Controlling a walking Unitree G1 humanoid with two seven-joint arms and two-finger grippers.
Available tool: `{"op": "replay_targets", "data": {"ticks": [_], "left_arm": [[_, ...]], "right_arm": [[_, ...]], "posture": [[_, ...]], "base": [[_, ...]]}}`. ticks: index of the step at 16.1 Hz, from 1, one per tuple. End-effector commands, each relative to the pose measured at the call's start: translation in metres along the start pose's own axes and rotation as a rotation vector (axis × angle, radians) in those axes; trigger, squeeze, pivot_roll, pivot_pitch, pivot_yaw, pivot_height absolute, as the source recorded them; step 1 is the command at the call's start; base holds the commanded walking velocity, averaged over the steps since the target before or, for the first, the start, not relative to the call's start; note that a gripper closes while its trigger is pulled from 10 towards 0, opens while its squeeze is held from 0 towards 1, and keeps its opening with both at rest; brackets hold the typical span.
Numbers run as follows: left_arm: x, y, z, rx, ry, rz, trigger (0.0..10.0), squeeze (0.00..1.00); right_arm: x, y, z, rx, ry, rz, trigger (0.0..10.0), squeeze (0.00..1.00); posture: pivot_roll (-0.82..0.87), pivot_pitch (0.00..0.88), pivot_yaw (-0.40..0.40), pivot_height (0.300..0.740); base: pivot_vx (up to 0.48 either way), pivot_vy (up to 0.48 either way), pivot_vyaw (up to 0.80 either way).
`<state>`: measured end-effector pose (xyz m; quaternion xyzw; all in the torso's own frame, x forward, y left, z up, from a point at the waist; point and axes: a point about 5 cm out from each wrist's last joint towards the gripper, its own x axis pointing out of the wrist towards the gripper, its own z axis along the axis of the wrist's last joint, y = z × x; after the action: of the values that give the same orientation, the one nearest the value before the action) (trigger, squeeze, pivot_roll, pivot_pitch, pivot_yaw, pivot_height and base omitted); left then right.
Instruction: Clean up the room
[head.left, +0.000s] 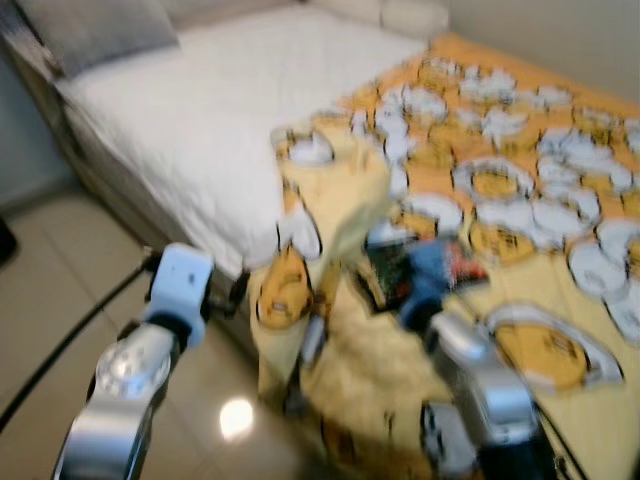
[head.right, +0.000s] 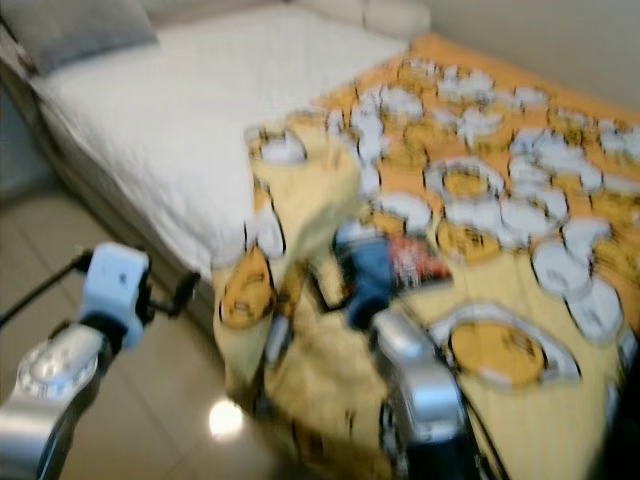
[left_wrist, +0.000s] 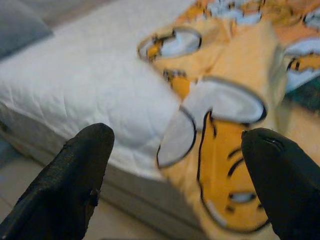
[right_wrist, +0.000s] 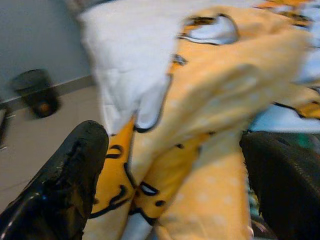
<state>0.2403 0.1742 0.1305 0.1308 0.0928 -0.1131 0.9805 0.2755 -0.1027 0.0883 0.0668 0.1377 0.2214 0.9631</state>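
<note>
Right wrist view: the open right claw (right_wrist: 170, 175) straddles the bunched yellow blanket (right_wrist: 220, 100); the left claw (left_wrist: 175, 180) gapes too. Closing shallowly could let fabric slip.

You are looking at a yellow-orange blanket (head.left: 520, 200) printed with white-and-orange cartoon rings, spread over the right side of the bed (head.left: 200, 140). Its near corner is bunched and folded back, draping over the mattress edge toward the floor. A dark blue-and-red item (head.left: 420, 270), too blurred to identify, lies on the blanket beside the fold.
</note>
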Motion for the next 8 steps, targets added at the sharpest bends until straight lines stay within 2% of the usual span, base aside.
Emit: {"op": "replay_targets", "data": {"ticks": [1, 2, 7, 8], "left_arm": [[0.001, -0.009, 0.002, 0.007, -0.011, -0.039, 10.0, 0.0], [0.0, -0.01, 0.002, 0.014, -0.009, -0.045, 10.0, 0.0], [0.0, -0.017, 0.002, 0.056, 0.002, -0.131, 10.0, 0.0], [0.001, -0.018, 0.001, 0.067, 0.01, -0.152, 10.0, 0.0]], "right_arm": [[-0.006, -0.017, -0.002, 0.016, 0.01, -0.061, 10.0, 0.0], [-0.007, -0.02, -0.001, 0.079, -0.004, -0.087, 10.0, 0.0], [-0.009, -0.045, -0.008, 0.142, 0.03, -0.273, 10.0, 0.0], [-0.009, -0.051, -0.008, 0.167, 0.032, -0.299, 10.0, 0.05]], "posture": [[0.05, 0.0, -0.048, 0.74], [0.05, 0.0, -0.049, 0.74], [0.05, 0.0, -0.049, 0.74], [0.05, 0.0, -0.048, 0.74]], "base": [[0.285, 0.0, 0.8], [0.266, 0.0, 0.0], [0.0, 0.0, 0.0], [0.0, 0.0, 0.0]]}}
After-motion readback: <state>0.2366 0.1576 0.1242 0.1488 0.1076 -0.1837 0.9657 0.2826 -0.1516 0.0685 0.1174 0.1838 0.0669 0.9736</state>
